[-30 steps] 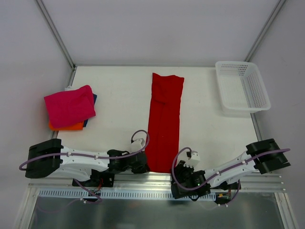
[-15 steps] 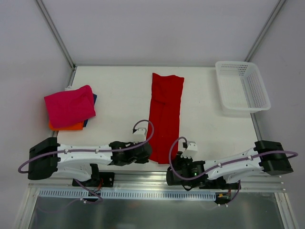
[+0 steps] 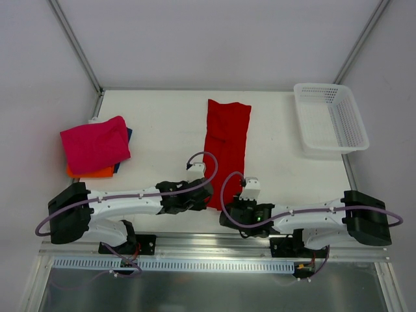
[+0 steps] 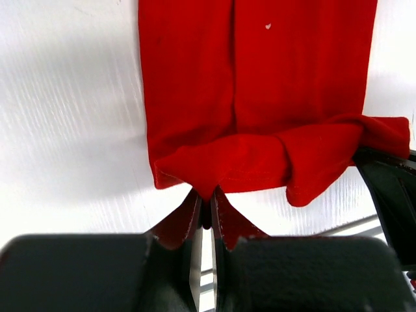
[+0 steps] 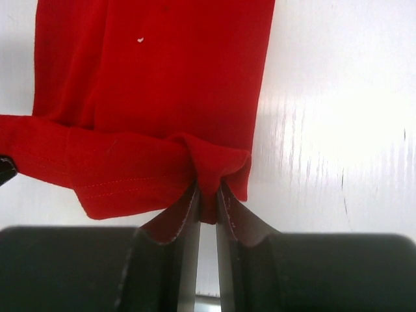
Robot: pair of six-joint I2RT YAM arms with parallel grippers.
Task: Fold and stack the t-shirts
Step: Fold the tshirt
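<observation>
The bright red t-shirt [image 3: 225, 149] lies as a long narrow strip down the middle of the table. My left gripper [image 3: 203, 196] is shut on its near left corner [image 4: 195, 170]. My right gripper [image 3: 229, 209] is shut on its near right corner [image 5: 211, 170]. Both corners are lifted and the near hem is folded back over the strip. A folded stack sits at the left: a magenta-pink shirt [image 3: 95, 143] on top, with orange [image 3: 88, 173] and blue [image 3: 128, 136] edges showing beneath it.
A white plastic mesh basket [image 3: 330, 119] stands at the back right corner. The metal rail [image 3: 214, 246] runs along the table's near edge behind both grippers.
Both grippers have moved away from the near edge toward the table's middle, carrying the shirt's near hem with them. The strip now looks shorter at its near end.
</observation>
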